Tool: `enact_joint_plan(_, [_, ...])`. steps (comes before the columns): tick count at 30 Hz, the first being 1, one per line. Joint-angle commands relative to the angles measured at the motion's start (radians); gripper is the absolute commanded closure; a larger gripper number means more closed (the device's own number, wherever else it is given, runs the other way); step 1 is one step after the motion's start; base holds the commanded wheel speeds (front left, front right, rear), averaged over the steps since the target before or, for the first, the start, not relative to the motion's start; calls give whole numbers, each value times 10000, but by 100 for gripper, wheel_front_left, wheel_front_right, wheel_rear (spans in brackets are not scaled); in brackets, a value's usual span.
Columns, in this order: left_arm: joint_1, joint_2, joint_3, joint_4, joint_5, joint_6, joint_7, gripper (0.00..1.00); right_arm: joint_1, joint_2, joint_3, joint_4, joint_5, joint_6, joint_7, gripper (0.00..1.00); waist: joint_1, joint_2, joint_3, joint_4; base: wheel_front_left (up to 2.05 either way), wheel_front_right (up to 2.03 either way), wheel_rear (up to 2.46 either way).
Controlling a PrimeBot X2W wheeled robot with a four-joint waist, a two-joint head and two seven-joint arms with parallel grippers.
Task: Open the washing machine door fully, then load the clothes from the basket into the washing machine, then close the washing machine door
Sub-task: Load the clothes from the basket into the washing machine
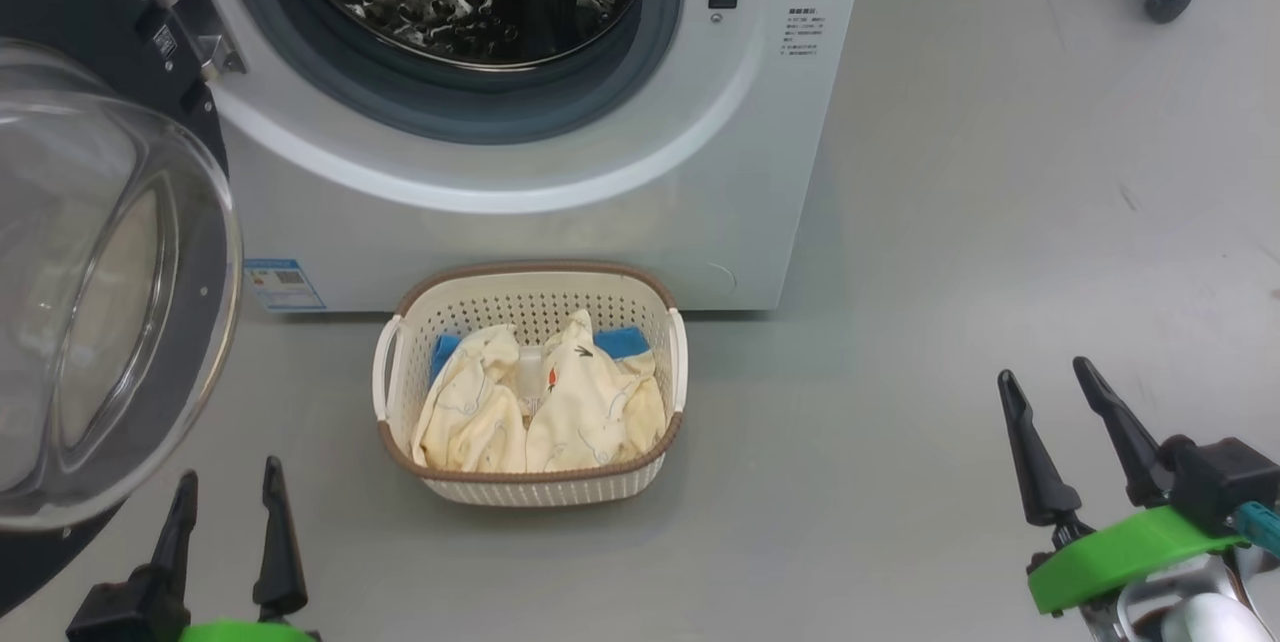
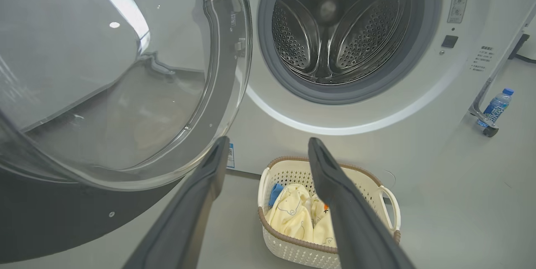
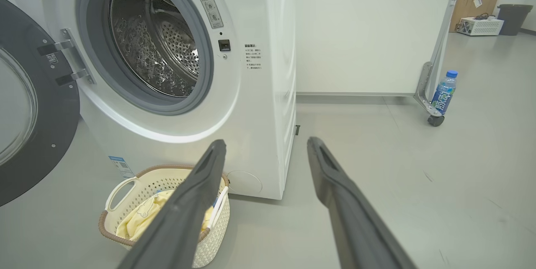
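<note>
With left gripper (image 1: 230, 470) and right gripper (image 1: 1044, 370) open and empty at the lower corners, I would lower 1 straight onto the centre-frame clothes (image 1: 560, 402), pinching a thick fold.

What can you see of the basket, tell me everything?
The basket is small and rectangular with rounded corners. It looks like cream plastic, with walls pierced by small holes and a brown, woven-looking rim. A white handle sits on each short side. It stands upright on the grey floor, close in front of the washer. Cream printed clothes fill most of it, with blue cloth tucked behind them against the far wall.
</note>
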Motion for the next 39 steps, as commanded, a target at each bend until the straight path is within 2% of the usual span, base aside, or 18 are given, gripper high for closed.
enact_joint_plan(1, [-587,217,318,-264,-63,43,-104,0,-387,-173,138,-262,-13,-4,-98,0,0,-1,17,19,210,-210,0])
enact_joint_plan(9, [-672,151,381,-364,-75,165,-172,0,-445,-199,121,-283,-2,-4,-99,0,0,-1,140,75,194,-186,-8])
enact_joint_plan(16, [-652,132,420,-348,-77,136,-218,0,-522,-224,124,-258,32,-4,-108,0,0,-1,228,76,105,-105,0])
enact_joint_plan(39, [-688,3,198,-291,0,-75,-243,0,-453,-247,106,-161,126,-4,-180,0,0,-1,282,57,5,-5,0])
